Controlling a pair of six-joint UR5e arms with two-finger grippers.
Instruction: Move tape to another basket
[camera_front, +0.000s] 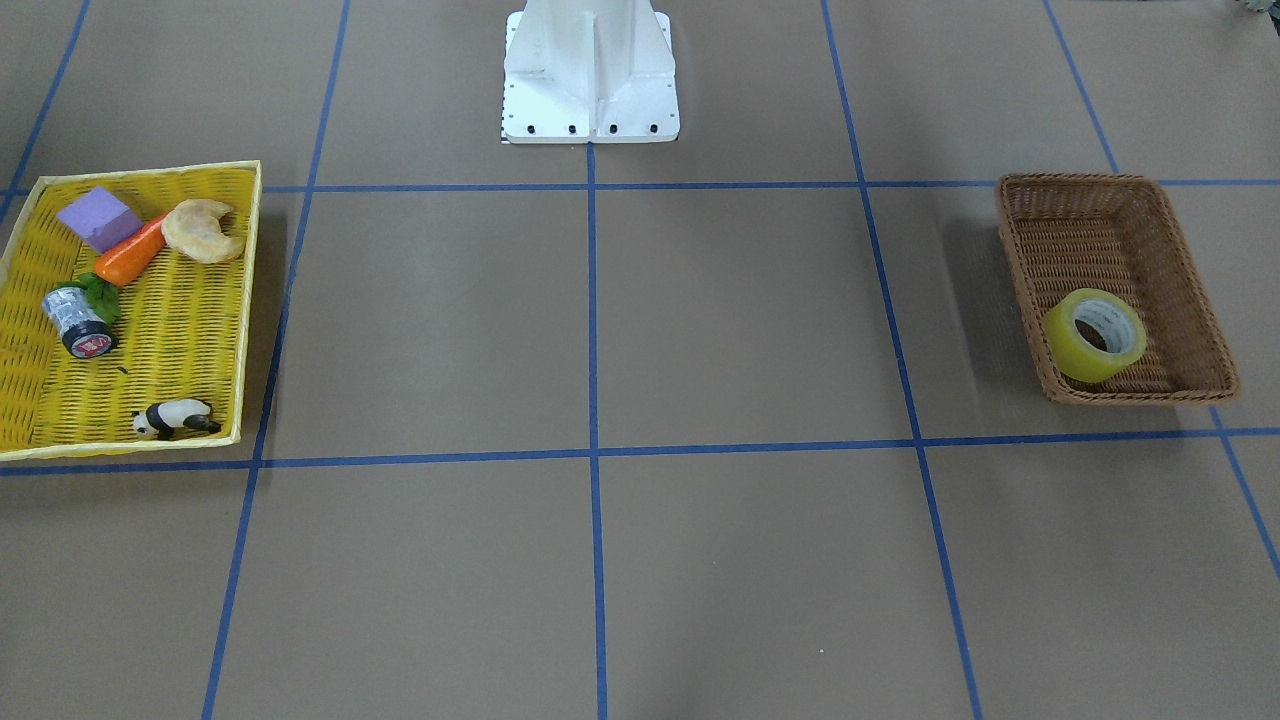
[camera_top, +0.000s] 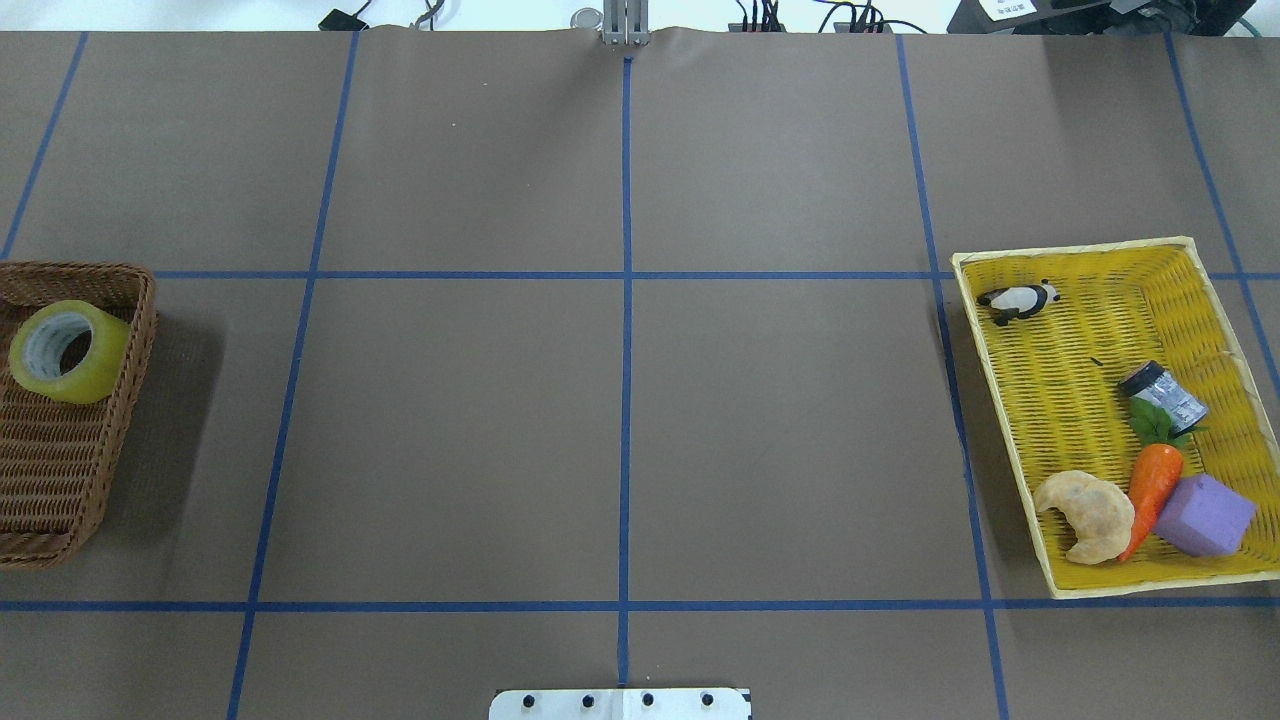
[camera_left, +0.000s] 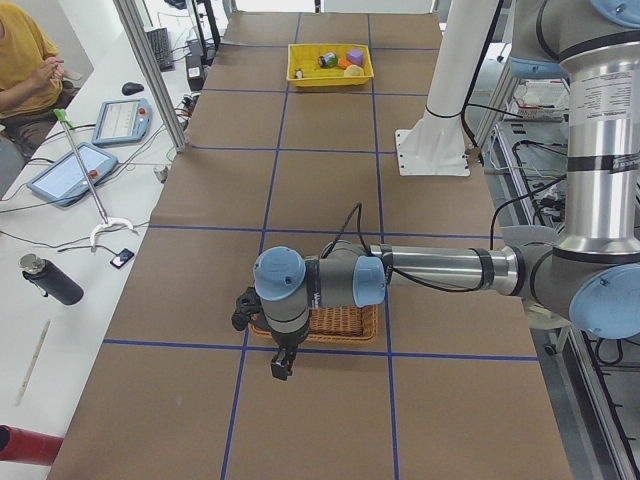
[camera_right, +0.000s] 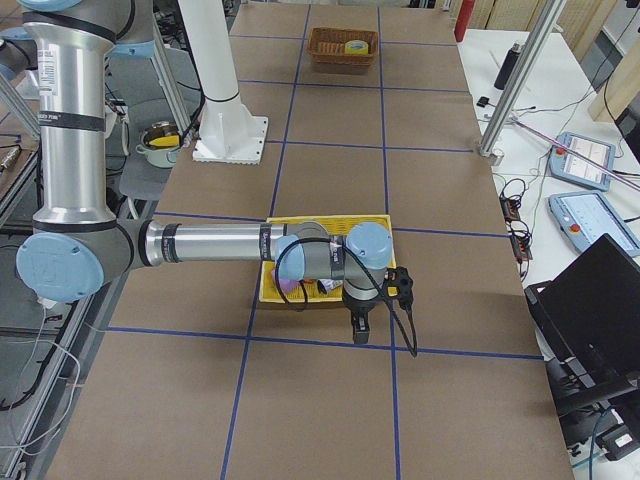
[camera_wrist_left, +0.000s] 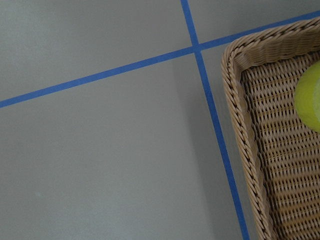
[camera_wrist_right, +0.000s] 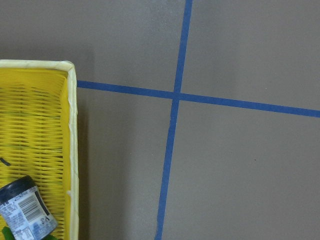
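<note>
Tape (camera_front: 1096, 336) sits inside the brown basket (camera_front: 1075, 182), so I judge the move done. My left gripper (camera_left: 282, 368) hangs just outside that basket and my right gripper (camera_right: 358, 333) well apart from it. I cannot tell whether either is open or closed.

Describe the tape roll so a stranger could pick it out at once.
On the robot's left side of the table sits a brown wicker basket. At its end farthest from the robot lies the tape: a wide translucent yellow roll with a pale core, alone in that basket.
</note>
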